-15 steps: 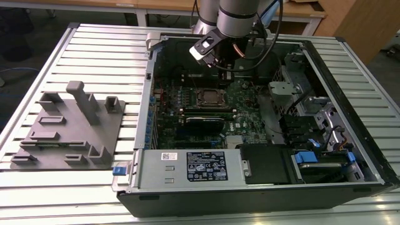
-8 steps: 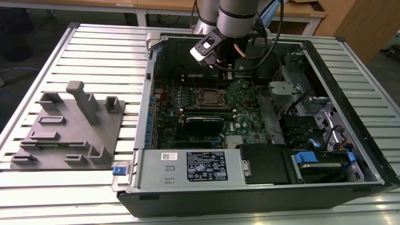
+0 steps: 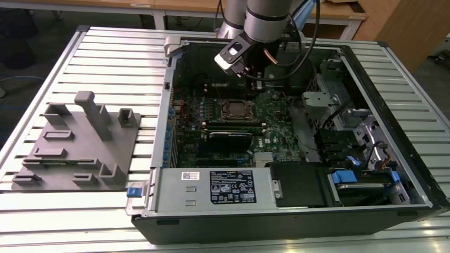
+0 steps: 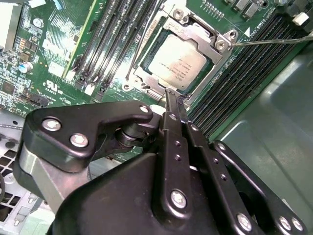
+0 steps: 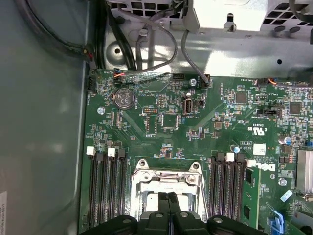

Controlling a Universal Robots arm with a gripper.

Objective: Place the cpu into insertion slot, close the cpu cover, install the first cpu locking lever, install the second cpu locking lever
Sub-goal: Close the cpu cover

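Note:
The cpu (image 4: 177, 61), a square chip with a silvery top, lies in the insertion slot (image 3: 235, 109) on the green board. The cpu cover (image 4: 195, 30), a metal frame with a square window, lies down around it. One thin wire lever (image 4: 142, 46) runs along one side of the socket. A second one (image 4: 274, 41) sticks out away from the socket over the memory slots. My gripper (image 4: 172, 95) is shut with nothing between its fingers, its tips close above the socket's edge. In the first wrist view the gripper (image 5: 168, 198) covers the middle of the socket. From outside, the gripper (image 3: 247, 71) hangs just behind the socket.
Long black memory slots (image 4: 107, 39) flank the socket on both sides. The open case holds a power supply (image 3: 211, 187) at the front and a drive cage (image 3: 351, 132) at the exterior view's right. A grey fixture plate (image 3: 74, 147) lies on the slatted table at the exterior view's left.

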